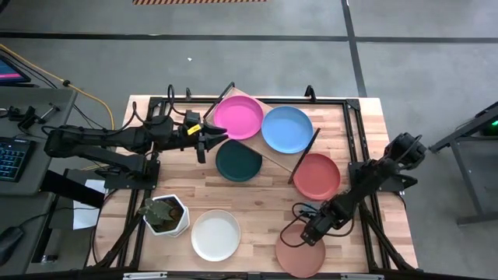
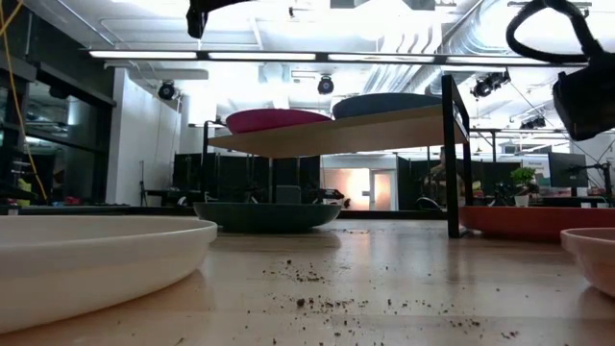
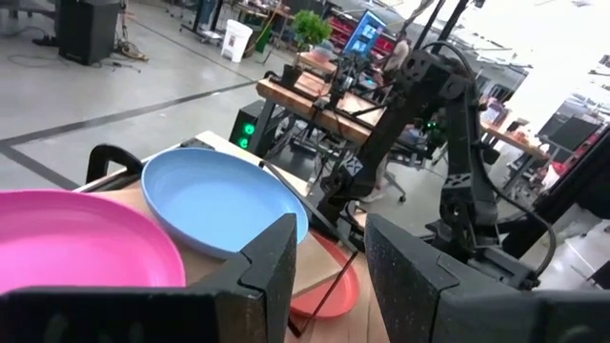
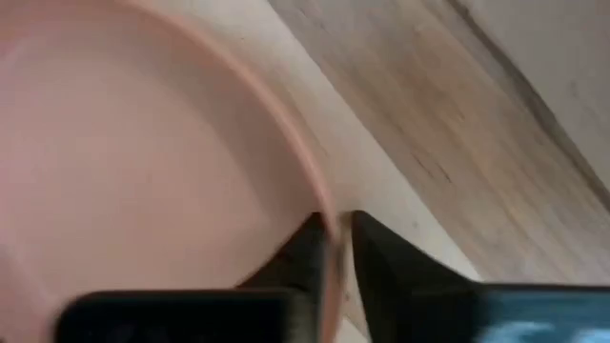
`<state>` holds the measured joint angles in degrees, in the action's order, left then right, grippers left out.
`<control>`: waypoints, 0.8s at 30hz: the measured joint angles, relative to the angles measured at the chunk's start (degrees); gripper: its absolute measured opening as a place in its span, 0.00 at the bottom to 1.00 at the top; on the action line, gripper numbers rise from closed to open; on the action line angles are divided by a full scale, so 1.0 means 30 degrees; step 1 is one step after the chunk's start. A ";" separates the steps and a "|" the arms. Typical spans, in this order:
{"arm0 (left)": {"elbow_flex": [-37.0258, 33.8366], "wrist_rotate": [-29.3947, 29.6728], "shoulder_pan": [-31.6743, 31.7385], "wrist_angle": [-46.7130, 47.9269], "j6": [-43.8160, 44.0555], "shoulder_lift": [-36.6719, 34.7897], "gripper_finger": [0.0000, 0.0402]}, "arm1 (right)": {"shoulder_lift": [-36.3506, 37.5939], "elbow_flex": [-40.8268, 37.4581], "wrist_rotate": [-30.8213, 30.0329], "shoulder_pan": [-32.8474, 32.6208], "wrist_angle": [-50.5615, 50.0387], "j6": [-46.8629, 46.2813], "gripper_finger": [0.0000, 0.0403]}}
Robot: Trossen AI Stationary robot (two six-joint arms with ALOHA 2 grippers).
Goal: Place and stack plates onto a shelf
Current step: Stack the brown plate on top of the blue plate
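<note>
The shelf (image 1: 274, 155) stands slantwise at the table's far middle and carries the magenta plate (image 1: 237, 117) and the blue plate (image 1: 286, 128). The dark green plate (image 1: 238, 161) lies on the table, partly under the shelf. On the tabletop also lie the coral red plate (image 1: 317, 175), the white plate (image 1: 215, 234) and, at the near edge, the dusty pink plate (image 1: 299, 250). My left gripper (image 1: 204, 140) hovers open beside the magenta plate (image 3: 76, 243), touching nothing. My right gripper (image 1: 311, 233) is at the dusty pink plate's far rim. My right gripper (image 4: 331, 238) has the dusty pink plate's rim (image 4: 324, 214) between its two fingers, one finger inside the plate and one outside. It comes slanting down from the table's far right. The plate (image 2: 591, 255) lies flat on the table.
A white hexagonal plant pot (image 1: 166, 214) stands near the table's left near corner, beside the white plate. Soil crumbs (image 2: 317, 288) are scattered on the wood. A black frame (image 1: 354, 132) runs along the table's edges. Bare wood lies between the white and coral red plates.
</note>
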<state>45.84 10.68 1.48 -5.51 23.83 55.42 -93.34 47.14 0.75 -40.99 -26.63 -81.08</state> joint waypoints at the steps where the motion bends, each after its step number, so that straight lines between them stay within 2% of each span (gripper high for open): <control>1: 0.0000 0.0000 0.0000 -0.0011 -0.0007 0.0007 0.29 | 0.0151 0.0005 0.0036 0.0023 -0.0362 0.0013 0.04; 8: 0.0000 0.0000 0.0000 -0.0259 -0.0015 -0.0007 0.29 | 0.2006 -0.0002 0.0147 0.0299 -0.1687 0.0820 0.00; 13: 0.0000 0.0000 0.0000 -0.0280 -0.0298 -0.0007 0.29 | 0.4621 -0.0009 -0.0004 0.0306 -0.2360 0.2316 0.00; 19: 0.0000 0.0000 0.0000 -0.0433 -0.0633 -0.0007 0.29 | 0.7824 -0.0010 0.0055 0.0560 -0.1263 0.4929 0.00; 21: 0.0000 0.0000 0.0000 -0.0431 -0.0616 -0.0007 0.29 | 0.8581 -0.0010 -0.0431 0.0996 -0.0427 0.5485 0.00; 24: 0.0000 0.0000 0.0000 -0.0433 -0.0474 -0.0007 0.29 | 0.9505 -0.0010 -0.2333 0.2047 0.0781 0.6043 0.00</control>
<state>45.84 10.68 1.48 -6.81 22.41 55.40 -64.82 47.11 -6.25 -34.85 -24.29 -62.96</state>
